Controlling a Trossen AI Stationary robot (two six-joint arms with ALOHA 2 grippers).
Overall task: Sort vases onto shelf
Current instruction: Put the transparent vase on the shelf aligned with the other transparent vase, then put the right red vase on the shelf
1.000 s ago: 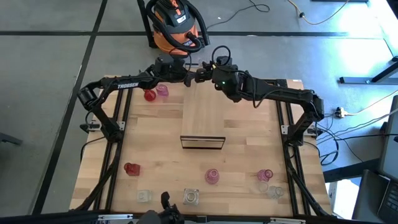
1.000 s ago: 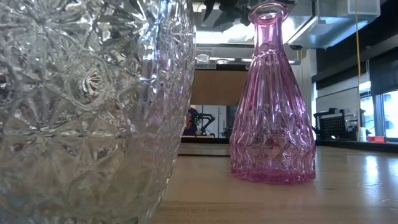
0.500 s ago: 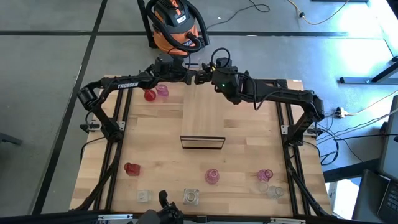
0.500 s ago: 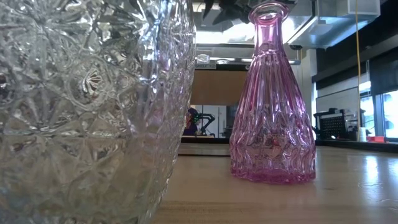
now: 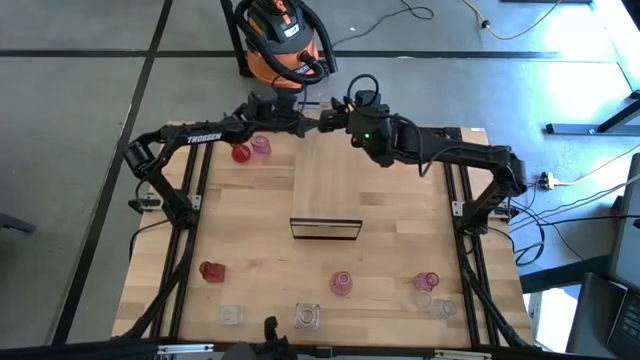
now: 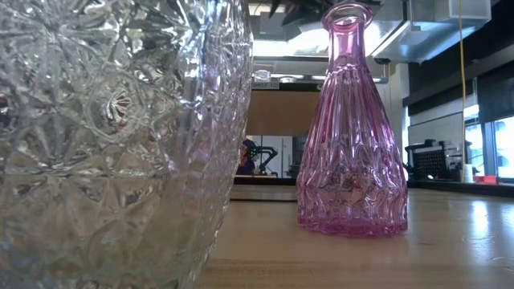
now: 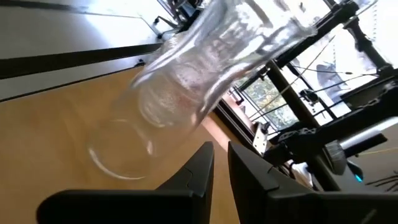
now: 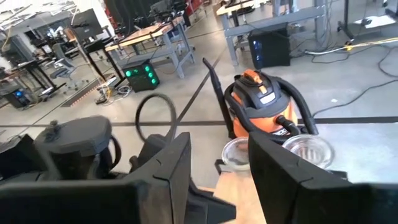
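High view: the left gripper (image 5: 305,122) and the right gripper (image 5: 329,121) meet tip to tip over the far end of the shelf (image 5: 328,185), but no glass can be made out between them there. The left wrist view supplies it: a clear vase (image 7: 186,81) stands upright on the shelf, just past that claw; whether the claw grasps it I cannot tell. In the right wrist view the right claw stands released, a round clear rim (image 8: 238,154) between its spread fingers (image 8: 283,158) and an orange vacuum (image 8: 261,102) beyond. A red vase (image 5: 240,153) and a pink vase (image 5: 261,146) stand left of the shelf. The low view shows only a cut-glass vase (image 6: 112,136) and a tall pink vase (image 6: 352,144) on the table (image 6: 450,241).
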